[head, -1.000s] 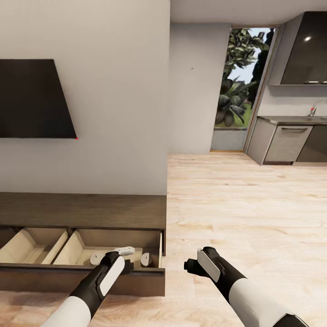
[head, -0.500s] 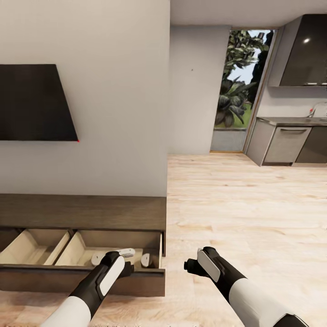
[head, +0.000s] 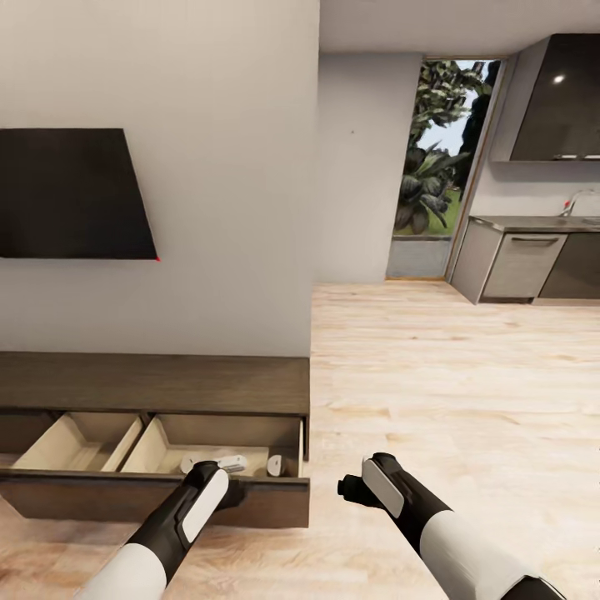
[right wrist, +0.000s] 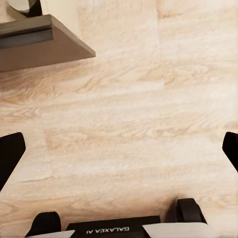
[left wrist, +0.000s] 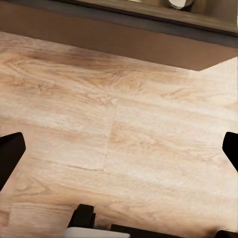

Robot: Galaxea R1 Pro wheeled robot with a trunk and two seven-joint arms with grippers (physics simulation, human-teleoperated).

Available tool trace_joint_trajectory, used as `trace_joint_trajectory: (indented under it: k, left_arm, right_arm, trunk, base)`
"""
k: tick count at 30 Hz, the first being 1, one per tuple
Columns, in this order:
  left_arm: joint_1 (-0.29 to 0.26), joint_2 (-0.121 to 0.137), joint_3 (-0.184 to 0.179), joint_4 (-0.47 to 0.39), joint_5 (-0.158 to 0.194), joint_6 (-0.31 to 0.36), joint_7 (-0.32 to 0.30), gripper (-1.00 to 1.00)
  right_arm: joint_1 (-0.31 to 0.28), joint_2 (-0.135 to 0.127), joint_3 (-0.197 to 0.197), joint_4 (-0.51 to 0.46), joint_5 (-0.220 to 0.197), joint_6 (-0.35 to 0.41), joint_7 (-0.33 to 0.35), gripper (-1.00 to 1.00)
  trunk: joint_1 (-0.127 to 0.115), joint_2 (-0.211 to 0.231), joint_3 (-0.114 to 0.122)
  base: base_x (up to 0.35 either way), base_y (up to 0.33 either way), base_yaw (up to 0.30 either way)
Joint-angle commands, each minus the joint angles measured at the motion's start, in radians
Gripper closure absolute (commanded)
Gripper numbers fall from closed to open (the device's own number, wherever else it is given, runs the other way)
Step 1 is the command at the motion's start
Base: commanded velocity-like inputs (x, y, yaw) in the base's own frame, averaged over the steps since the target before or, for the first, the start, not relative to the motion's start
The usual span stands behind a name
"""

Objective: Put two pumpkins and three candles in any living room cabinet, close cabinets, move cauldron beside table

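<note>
Three candles [head: 227, 462] lie in the right-hand compartment of the cabinet's [head: 154, 385] pulled-out drawer [head: 158, 496], toward its front edge: two near the compartment's front left, one by the front right corner. They sit low against the beige floor of the drawer, a place that keeps them from rolling and lets the drawer slide shut over them. The left compartment looks bare as far as it shows. The drawer front stands well out from the cabinet body, so by my judgement this cabinet is not yet closed.

The left gripper [head: 233, 490] hangs over the floor in front of the drawer; its wrist view shows fingertips at opposite sides with floor between, so the jaws are spread and hold nothing. The right gripper [head: 348, 487] hovers over the wooden floor [head: 467, 392] beside the drawer's right corner, jaws likewise apart and unloaded. Neither touches the drawer.
</note>
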Motion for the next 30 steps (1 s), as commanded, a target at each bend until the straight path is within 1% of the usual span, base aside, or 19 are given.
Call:
trace_joint_trajectory:
  k: [1,7,21,23,26,30]
  left_arm:
    - [-0.001,0.001,-0.003,-0.001,0.015,0.001,0.010,-1.00]
    - [-0.001,0.004,-0.003,-0.001,0.050,0.001,0.010,-1.00]
    - [-0.001,0.004,-0.003,-0.001,0.058,0.002,0.007,-1.00]
    - [-0.001,0.004,-0.003,-0.001,0.058,0.002,0.007,-1.00]
    - [-0.001,0.004,-0.003,-0.001,0.058,0.002,0.007,-1.00]
    - [-0.001,0.005,-0.003,-0.001,0.056,0.002,0.007,-1.00]
  right_arm:
    - [-0.001,0.000,0.006,-0.001,-0.010,0.002,-0.011,-1.00]
    - [-0.001,-0.001,0.006,-0.001,-0.008,0.001,-0.012,-1.00]
    - [0.003,-0.002,0.006,0.000,-0.009,-0.005,-0.007,-1.00]
    - [0.004,-0.002,0.006,0.005,-0.014,-0.032,-0.004,-1.00]
    - [0.005,-0.001,0.008,0.010,-0.008,-0.079,-0.002,-1.00]
    - [0.005,-0.002,0.009,0.013,-0.012,-0.132,-0.002,-1.00]
  trunk:
    - [-0.004,0.007,0.002]
    - [-0.027,0.049,0.021]
    - [-0.081,0.147,0.065]
    - [-0.089,0.161,0.071]
    - [-0.100,0.182,0.080]
    - [-0.116,0.210,0.093]
  base:
    - [-0.238,0.195,0.000]
    - [-0.238,0.205,0.000]
    - [-0.232,0.214,0.000]
    - [-0.230,0.215,0.000]
    - [-0.229,0.215,0.000]
    - [-0.229,0.215,0.000]
